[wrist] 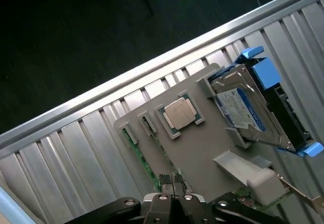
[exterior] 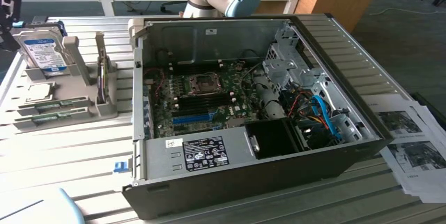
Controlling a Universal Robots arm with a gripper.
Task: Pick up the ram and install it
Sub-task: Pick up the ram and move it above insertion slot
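Ribbed metal table point(exterior: 70, 151) in a workshop, with desks behind and an open computer case point(exterior: 230, 182) lying on its side.

The ram point(exterior: 50, 107) is a thin green stick standing on its long edge in a slot of a gray holder point(exterior: 104, 110), at the exterior view's left and well apart from the case. A second green stick lies just beside it in the next slot. In the wrist view the ram point(wrist: 139, 153) shows as a narrow green edge along the holder's side.

The gripper point(wrist: 171, 179) hangs over that end of the holder. Its two fingertips are pressed together with nothing between them. It is still well above the green edge and does not touch it.

On the same holder, farther out, sit a square silver processor chip point(wrist: 179, 114) and a hard drive point(wrist: 243, 107) with a blue-white label, propped upright in blue brackets.

Inside the case the motherboard point(exterior: 209, 98) faces up, with dark long slots beside the processor socket.

My judgement is that the pick is not yet made. Doing it well probably means lining the fingers across the stick's thin width, near its middle. They should stay clear of the neighbouring stick and of the holder's end tabs. The board looks thin and rigid, so a square, gentle grip along its upper long edge would suit it better than a pinch on the chips.
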